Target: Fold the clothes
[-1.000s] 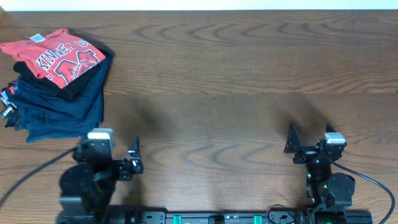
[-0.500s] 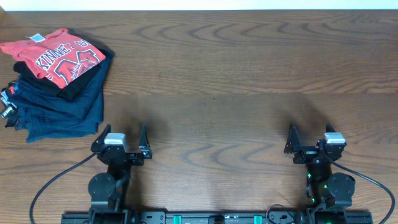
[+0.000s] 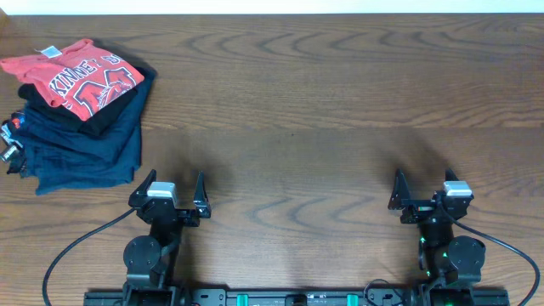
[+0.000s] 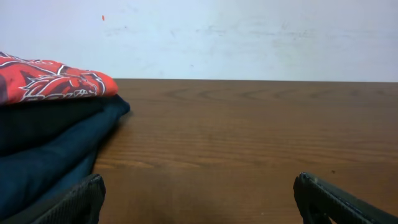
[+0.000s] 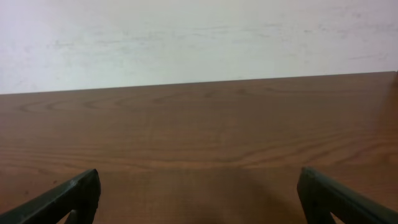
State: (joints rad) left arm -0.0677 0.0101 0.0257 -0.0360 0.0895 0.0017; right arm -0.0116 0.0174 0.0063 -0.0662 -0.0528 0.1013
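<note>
Shirt: coral T-shirt (image 3: 85, 81) lies folded atop navy garments (image 3: 85, 153), at the far-left of the counter (image 3: 323, 102).
Jaws: left gripper (image 3: 176, 184) and right gripper (image 3: 422, 189) both wide, empty.
Risk: a deep pinch would likely drag the lower garments along.

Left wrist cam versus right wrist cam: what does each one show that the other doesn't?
Only the left wrist view shows the coral-red T-shirt lying on top of dark folded garments, off to the left of the left gripper, which is open and empty. Only the right wrist view shows the right gripper, also open and empty, with only tabletop ahead of it. Both share the wooden table and the white wall behind it.
</note>
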